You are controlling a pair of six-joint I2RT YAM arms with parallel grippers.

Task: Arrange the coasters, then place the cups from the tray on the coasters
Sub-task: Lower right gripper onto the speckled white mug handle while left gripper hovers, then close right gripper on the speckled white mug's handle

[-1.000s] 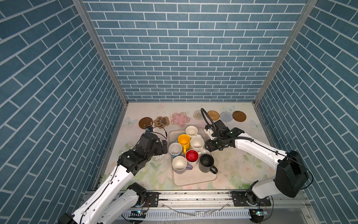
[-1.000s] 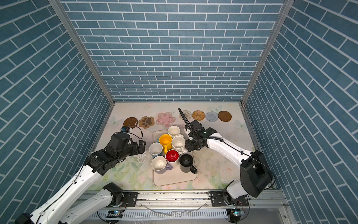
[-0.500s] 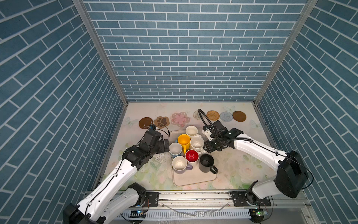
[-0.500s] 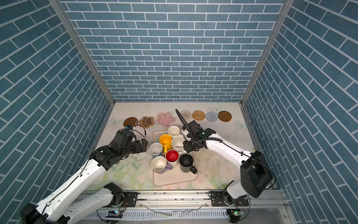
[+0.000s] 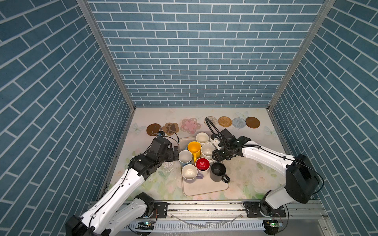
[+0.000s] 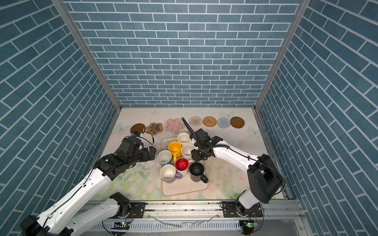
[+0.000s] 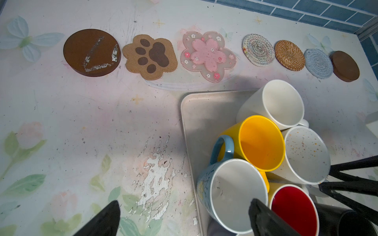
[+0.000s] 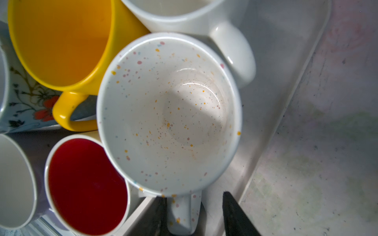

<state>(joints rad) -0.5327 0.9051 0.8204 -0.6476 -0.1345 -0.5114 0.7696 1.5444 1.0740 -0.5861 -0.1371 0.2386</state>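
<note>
straddling the handle (image 8: 182, 212) of the speckled cup (image 8: 167, 114), the right gripper (image 8: 193, 202) stands partly open, one finger (image 8: 233, 210) clear of it. left gripper (image 7: 184, 202) gapes wide, blue cup (image 7: 235, 194) just beside one finger (image 7: 266, 220).

speckled cup (image 8: 169, 114): was white, flecked orange and pink
blue cup (image 8: 24, 98): bore red flowers
paw coaster (image 7: 150, 56): was tan, brown pads

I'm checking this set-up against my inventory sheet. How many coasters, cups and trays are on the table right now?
Coasters: 7
Cups: 7
Tray: 1
Total: 15
</note>
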